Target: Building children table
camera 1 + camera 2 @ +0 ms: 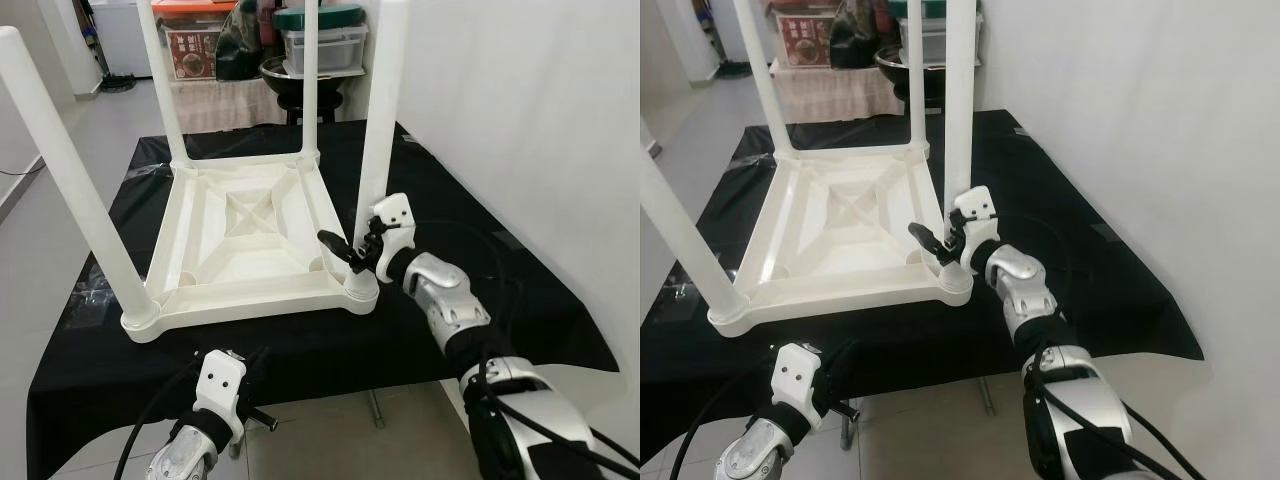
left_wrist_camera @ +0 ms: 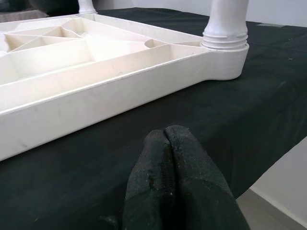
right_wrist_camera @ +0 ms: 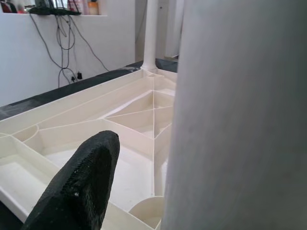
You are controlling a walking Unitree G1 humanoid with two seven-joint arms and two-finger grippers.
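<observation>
The white children's table [image 1: 245, 235] lies upside down on the black-covered bench [image 1: 520, 290], its ribbed underside facing up. All four legs stand in their corner sockets: two far ones, a near-left leg [image 1: 70, 175] that leans outward, and the near-right leg [image 1: 380, 120], which rises straight from its collar [image 1: 362, 285].

The right gripper [image 1: 352, 245] is at the base of that near-right leg, just above the collar. Its fingers are spread apart around the leg: one black finger [image 3: 76, 189] reaches over the ribbed tabletop on the inner side, while the leg fills the space beside it in the wrist view. Whether the other finger touches the leg cannot be told.

The left gripper [image 1: 235, 385] hangs low at the near edge of the bench, below the table's rim, its fingers [image 2: 177, 177] pressed together on nothing.

The step in hand looks like seating or tightening the last leg. The next move probably calls for closing the right fingers firmly on the leg and pressing or twisting it home. The leaning near-left leg may need checking afterwards, before the table is turned upright.
</observation>
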